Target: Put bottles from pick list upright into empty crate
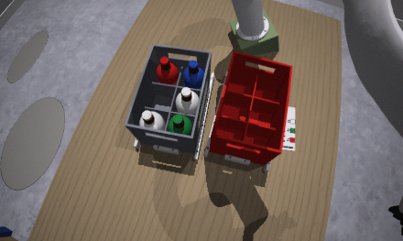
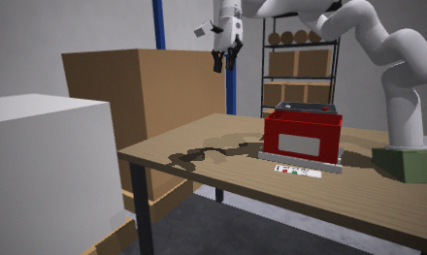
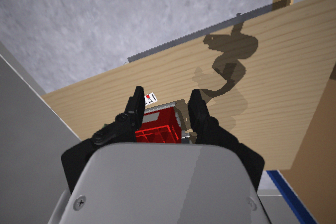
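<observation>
The grey crate [image 1: 179,143] [image 2: 306,107] holds a red bottle [image 1: 167,72] and a blue bottle [image 1: 193,77] at the back, a white bottle [image 1: 187,102] in the middle right, and a white bottle [image 1: 152,122] and a green bottle [image 1: 179,126] in front. Its middle left compartment is empty. The red crate [image 1: 220,146] [image 2: 330,143] [image 3: 169,120] beside it is empty and level. The pick list [image 1: 291,114] [image 2: 314,174] [image 3: 150,99] lies beside it; red and green marks show, the counts are unreadable. My gripper [image 2: 223,69] [image 3: 167,96] is open and empty, high above the table.
Both crates stand on the wooden table [image 1: 101,171] [image 2: 204,128] between low light rails. The green arm base [image 1: 256,47] [image 2: 405,164] is behind the red crate. Large cardboard boxes [image 2: 107,94] and a white block [image 2: 53,147] stand beyond the table's edge.
</observation>
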You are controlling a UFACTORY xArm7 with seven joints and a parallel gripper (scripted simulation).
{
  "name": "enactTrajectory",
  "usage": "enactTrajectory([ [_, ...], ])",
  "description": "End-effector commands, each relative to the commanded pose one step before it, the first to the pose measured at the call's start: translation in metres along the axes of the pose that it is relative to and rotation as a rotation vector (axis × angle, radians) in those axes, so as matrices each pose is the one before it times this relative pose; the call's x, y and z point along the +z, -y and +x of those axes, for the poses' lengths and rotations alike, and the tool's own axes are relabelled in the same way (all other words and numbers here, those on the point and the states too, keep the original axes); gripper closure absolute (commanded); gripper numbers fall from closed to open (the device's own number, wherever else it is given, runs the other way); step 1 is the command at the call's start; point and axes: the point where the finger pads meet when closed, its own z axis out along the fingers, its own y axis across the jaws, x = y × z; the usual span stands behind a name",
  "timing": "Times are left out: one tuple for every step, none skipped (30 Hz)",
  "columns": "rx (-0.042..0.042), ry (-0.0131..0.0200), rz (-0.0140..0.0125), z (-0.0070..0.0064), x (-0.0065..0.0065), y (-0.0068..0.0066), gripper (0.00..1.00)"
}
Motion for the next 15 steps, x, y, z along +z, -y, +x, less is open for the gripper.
enactTrajectory([
  [0.12877, 0.00109, -0.00640, -0.00104, -0.00251, 0.01761, 0.35],
  [0.03292, 0.00505, 0.00125, -0.00136, 0.00008, 0.00478, 0.35],
  [0.00314, 0.00048, 0.00012, -0.00001, 0.00000, 0.00000, 0.35],
  [0.03292, 0.00518, 0.00057, -0.00163, 0.00009, 0.00473, 0.35],
  [0.03292, 0.00518, 0.00057, -0.00178, 0.00010, 0.00468, 0.35],
  [0.00293, 0.00046, 0.00005, -0.00001, 0.00000, 0.00000, 0.35],
  [0.03292, 0.00523, -0.00013, -0.00204, 0.00012, 0.00457, 0.35],
  [0.03292, 0.00523, -0.00013, -0.00219, 0.00013, 0.00450, 0.35],
  [0.00275, 0.00044, -0.00001, -0.00002, 0.00000, 0.00003, 0.35],
  [0.03291, 0.00520, -0.00083, -0.00244, 0.00014, 0.00437, 0.35],
  [0.03291, 0.00520, -0.00083, -0.00258, 0.00015, 0.00428, 0.35],
  [0.00259, 0.00041, -0.00007, -0.00003, 0.00000, 0.00004, 0.35],
  [0.00000, 0.00000, 0.00000, 0.00000, 0.00000, 0.00000, 0.35],
  [0.00000, 0.00000, 0.00000, 0.00000, 0.00000, 0.00000, 0.35],
  [0.03290, 0.00509, -0.00153, -0.00282, 0.00017, 0.00413, 0.35],
])
